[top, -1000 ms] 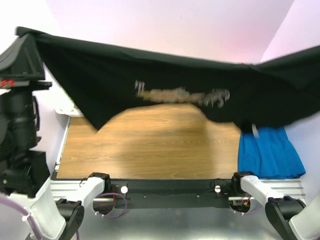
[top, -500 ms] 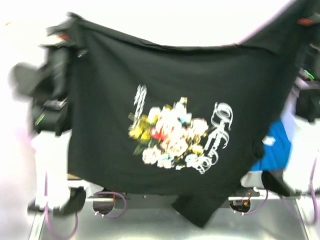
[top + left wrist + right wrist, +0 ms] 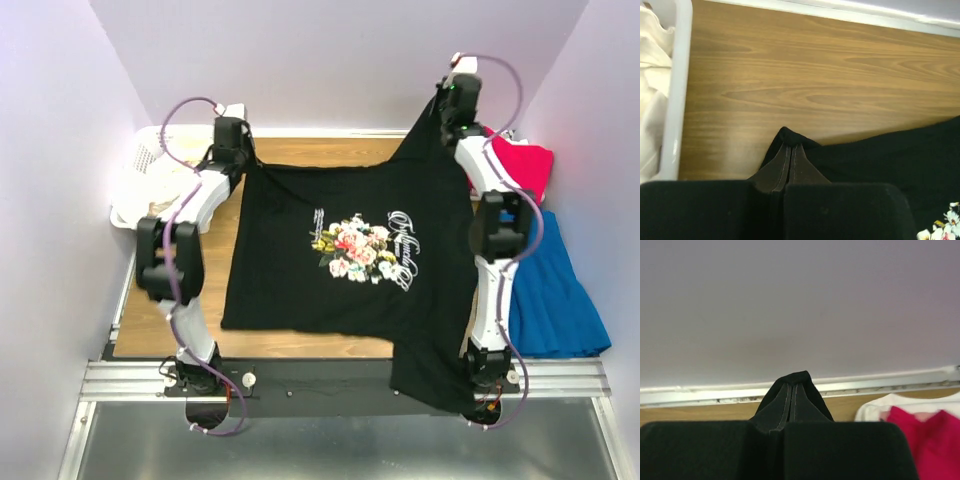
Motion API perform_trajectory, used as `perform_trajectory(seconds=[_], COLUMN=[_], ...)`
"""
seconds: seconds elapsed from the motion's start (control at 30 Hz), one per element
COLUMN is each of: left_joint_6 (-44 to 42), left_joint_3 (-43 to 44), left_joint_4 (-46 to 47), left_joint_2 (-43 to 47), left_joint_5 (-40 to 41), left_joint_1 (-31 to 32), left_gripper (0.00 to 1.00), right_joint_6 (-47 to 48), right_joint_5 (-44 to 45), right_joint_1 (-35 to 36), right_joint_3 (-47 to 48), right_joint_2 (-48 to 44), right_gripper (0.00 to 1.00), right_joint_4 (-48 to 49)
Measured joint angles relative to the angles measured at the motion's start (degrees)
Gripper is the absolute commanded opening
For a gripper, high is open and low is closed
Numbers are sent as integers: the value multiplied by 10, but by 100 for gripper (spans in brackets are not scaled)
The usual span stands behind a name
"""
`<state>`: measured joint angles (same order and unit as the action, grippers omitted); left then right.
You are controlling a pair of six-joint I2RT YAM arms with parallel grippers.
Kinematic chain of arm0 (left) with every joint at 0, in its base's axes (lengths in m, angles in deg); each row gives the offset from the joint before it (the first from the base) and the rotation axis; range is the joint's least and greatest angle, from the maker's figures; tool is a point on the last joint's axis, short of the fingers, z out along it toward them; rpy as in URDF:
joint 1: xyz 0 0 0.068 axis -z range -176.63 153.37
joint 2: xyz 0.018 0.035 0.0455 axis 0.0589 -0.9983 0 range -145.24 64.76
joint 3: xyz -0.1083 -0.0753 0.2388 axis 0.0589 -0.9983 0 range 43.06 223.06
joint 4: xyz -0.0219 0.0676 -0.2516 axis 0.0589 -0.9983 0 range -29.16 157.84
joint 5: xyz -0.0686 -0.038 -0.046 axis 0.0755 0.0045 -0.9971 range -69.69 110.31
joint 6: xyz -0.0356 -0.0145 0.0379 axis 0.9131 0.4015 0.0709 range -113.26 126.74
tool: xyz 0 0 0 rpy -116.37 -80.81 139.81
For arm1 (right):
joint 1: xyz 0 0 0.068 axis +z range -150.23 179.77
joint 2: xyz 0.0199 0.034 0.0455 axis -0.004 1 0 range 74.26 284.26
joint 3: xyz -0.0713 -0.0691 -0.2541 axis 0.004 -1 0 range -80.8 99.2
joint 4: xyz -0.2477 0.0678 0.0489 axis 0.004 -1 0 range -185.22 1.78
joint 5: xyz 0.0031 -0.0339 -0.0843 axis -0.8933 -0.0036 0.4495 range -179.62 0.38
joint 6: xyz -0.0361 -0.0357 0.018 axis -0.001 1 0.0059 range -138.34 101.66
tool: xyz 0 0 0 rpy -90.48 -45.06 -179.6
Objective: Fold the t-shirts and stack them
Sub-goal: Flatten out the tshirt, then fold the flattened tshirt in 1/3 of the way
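The black t-shirt (image 3: 290, 270) lies spread on the wooden table (image 3: 150, 320), its floral print and white lettering (image 3: 362, 246) facing up. My left gripper (image 3: 243, 160) is shut on the shirt's far left corner (image 3: 785, 134), low over the table. My right gripper (image 3: 447, 110) is shut on the far right corner (image 3: 796, 376), held higher near the back wall, so that side of the cloth slopes upward. In both wrist views the pads (image 3: 802, 167) (image 3: 805, 407) pinch a small fold of black cloth. The shirt's near right part hangs over the table's front edge.
A red t-shirt (image 3: 520, 165) (image 3: 932, 440) lies on a white one (image 3: 875, 410) at the far right. Blue cloth (image 3: 545, 295) lies in front of them. A white lattice basket (image 3: 140, 160) (image 3: 677, 100) with cream-white cloth (image 3: 150, 200) (image 3: 652, 75) stands at the far left.
The black shirt, held up in the air near the camera before, has swung down and forward. It is now laid out on the table, with both arms stretched to the far side.
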<state>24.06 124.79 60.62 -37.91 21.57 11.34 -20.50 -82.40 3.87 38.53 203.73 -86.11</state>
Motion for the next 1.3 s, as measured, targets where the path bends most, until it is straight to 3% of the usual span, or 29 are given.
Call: perform_trajectory(seconds=[0.2, 0.33, 0.43, 0.83, 1.3], left_joint_6=[26, 35, 40, 66, 61], left_joint_3=[210, 402, 479, 450, 450], left_joint_4=[-10, -34, -47, -12, -2], left_joint_2=[-230, -362, -408, -406, -402], left_joint_5=[64, 84, 87, 88, 62], left_joint_1=[-1, -9, -15, -63, -73], left_gripper=[0, 0, 0, 0, 0], right_joint_6=[-29, -38, -40, -45, -56], right_joint_5=[-12, -9, -4, 20, 23], right_joint_1=[0, 0, 0, -1, -1], right_joint_3=[153, 185, 191, 159, 5], right_joint_2=[194, 229, 230, 209, 46], right_gripper=[1, 1, 1, 1, 1], right_joint_4=[-9, -6, 0, 13, 18])
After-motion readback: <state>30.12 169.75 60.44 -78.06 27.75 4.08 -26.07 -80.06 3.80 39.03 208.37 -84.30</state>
